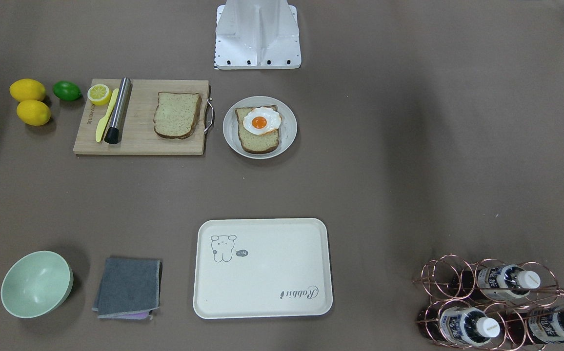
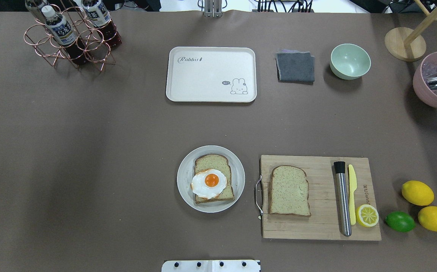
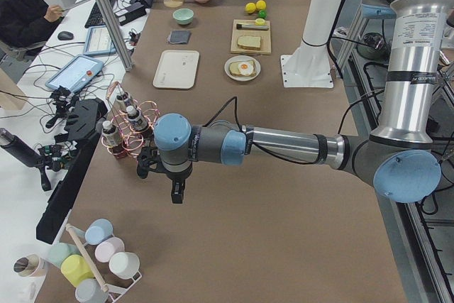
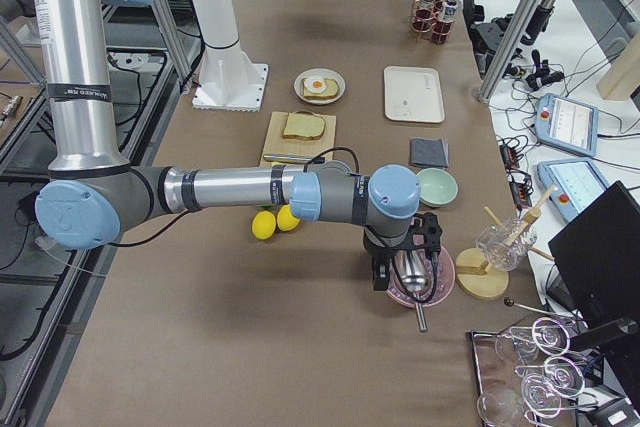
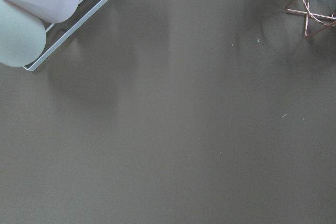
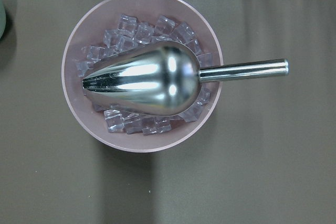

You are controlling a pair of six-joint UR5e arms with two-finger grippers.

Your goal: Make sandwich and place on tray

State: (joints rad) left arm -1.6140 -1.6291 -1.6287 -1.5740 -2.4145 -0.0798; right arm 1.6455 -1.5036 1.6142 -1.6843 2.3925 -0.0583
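Observation:
One bread slice (image 1: 177, 115) lies on the wooden cutting board (image 1: 140, 141). The other slice (image 1: 258, 140) lies on a round white plate (image 1: 288, 131) with the fried egg (image 1: 261, 121) on top of it. The cream tray (image 1: 262, 287) sits bare at the table's far side from the robot (image 2: 203, 79). My left gripper (image 3: 175, 195) hangs over bare table near the bottle rack, far from the food. My right gripper (image 4: 383, 275) hangs over a pink ice bowl. Both show only in side views, so I cannot tell whether they are open or shut.
The cutting board also holds a steel rod (image 1: 117, 111), a yellow knife (image 1: 106, 116) and a half lemon (image 1: 99, 93). Lemons (image 1: 33, 112) and a lime (image 1: 67, 90) lie beside it. A green bowl (image 1: 35, 283), grey cloth (image 1: 128, 287), bottle rack (image 1: 492, 302) and ice bowl with scoop (image 6: 142, 74) stand around.

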